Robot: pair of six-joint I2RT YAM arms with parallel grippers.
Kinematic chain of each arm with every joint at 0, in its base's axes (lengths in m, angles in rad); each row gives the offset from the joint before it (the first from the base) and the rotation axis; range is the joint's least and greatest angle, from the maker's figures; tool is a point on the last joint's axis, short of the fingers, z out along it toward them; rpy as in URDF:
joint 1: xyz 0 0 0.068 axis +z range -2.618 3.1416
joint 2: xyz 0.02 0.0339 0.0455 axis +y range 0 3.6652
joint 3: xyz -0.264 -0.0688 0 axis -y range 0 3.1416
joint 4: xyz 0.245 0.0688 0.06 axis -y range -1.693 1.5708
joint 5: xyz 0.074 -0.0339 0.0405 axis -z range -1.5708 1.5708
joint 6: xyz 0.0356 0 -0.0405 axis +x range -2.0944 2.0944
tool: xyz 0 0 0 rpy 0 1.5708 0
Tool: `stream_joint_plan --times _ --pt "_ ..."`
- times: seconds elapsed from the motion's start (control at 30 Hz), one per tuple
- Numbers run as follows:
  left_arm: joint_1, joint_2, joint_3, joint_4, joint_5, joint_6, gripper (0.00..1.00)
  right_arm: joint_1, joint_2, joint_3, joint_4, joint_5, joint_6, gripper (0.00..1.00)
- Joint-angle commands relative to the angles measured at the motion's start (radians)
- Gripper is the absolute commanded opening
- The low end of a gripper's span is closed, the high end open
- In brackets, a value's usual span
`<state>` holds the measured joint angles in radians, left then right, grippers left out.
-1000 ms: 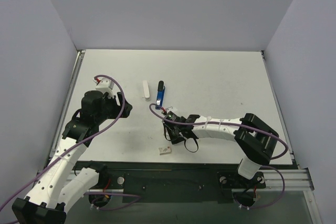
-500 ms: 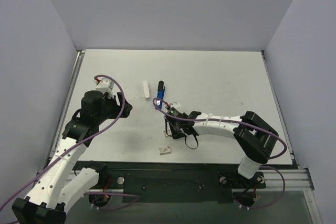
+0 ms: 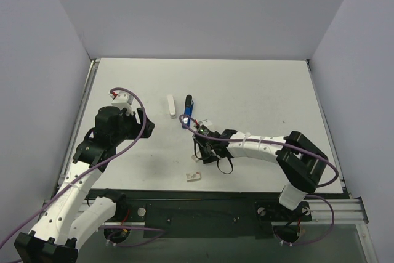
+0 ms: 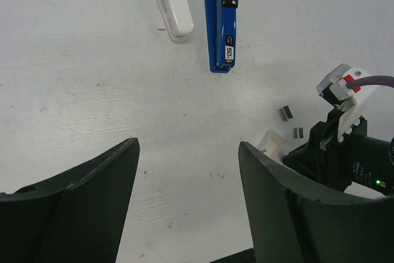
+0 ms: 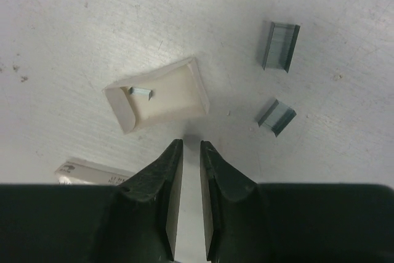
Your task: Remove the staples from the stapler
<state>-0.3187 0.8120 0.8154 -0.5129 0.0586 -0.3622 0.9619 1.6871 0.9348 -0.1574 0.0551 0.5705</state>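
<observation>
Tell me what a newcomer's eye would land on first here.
The blue stapler with its black end lies mid-table beside a white bar, and neither arm touches it. Nearer the robot, two small clumps of staples lie loose next to a small open cream cardboard tray, with the right gripper nearly shut close by. The left gripper hangs wide open and empty.

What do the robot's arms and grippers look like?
The left arm and right arm are white tubes with black joints, each trailed by a purple cable. The left gripper and right gripper have dark, tapered fingers. The right wrist shows a green light.
</observation>
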Motion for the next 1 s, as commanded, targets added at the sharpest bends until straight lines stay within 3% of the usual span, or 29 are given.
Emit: stream_joint_plan --times 0.0,0.17,0.4,0.57,0.7,0.97 --pt "0.006 -0.011 0.004 0.045 0.014 -0.004 0.76 -0.003 -0.122 0.019 -0.108 -0.021 -0.029 0.16" --pt "0.009 -0.016 0.004 0.047 0.015 -0.004 0.75 -0.015 -0.187 0.056 -0.172 0.038 -0.057 0.27" --pt "0.009 -0.023 0.002 0.045 0.017 -0.004 0.76 -0.094 -0.116 0.142 -0.199 0.083 -0.041 0.39" --pt "0.009 -0.028 0.002 0.047 0.018 -0.007 0.77 -0.126 -0.049 0.193 -0.176 0.084 -0.055 0.42" --pt "0.01 -0.022 0.004 0.039 0.012 -0.02 0.87 -0.149 0.005 0.211 -0.166 0.071 -0.098 0.42" --pt "0.018 -0.016 0.008 0.034 0.009 -0.02 0.89 -0.175 0.075 0.213 -0.14 0.038 -0.133 0.42"
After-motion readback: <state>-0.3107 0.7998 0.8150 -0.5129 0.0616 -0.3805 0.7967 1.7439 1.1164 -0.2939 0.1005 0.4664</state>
